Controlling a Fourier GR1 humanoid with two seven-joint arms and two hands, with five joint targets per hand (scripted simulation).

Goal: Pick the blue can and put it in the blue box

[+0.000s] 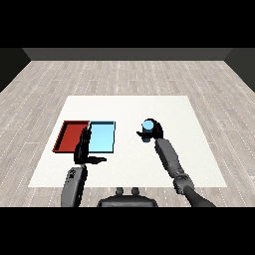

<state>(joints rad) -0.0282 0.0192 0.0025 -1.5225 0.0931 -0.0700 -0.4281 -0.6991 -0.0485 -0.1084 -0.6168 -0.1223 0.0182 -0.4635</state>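
Blue can (148, 124) upright in right hand (156, 130); light blue tray (102, 138) apart.

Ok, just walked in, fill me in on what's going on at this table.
The robot's right hand is curled round the blue can, to the right of the two trays. The light blue tray has nothing in it, and the red tray lies against its left side. The left hand is held open, fingers straight, over the near edge of the trays and holds nothing. The can has not reached the blue tray yet.
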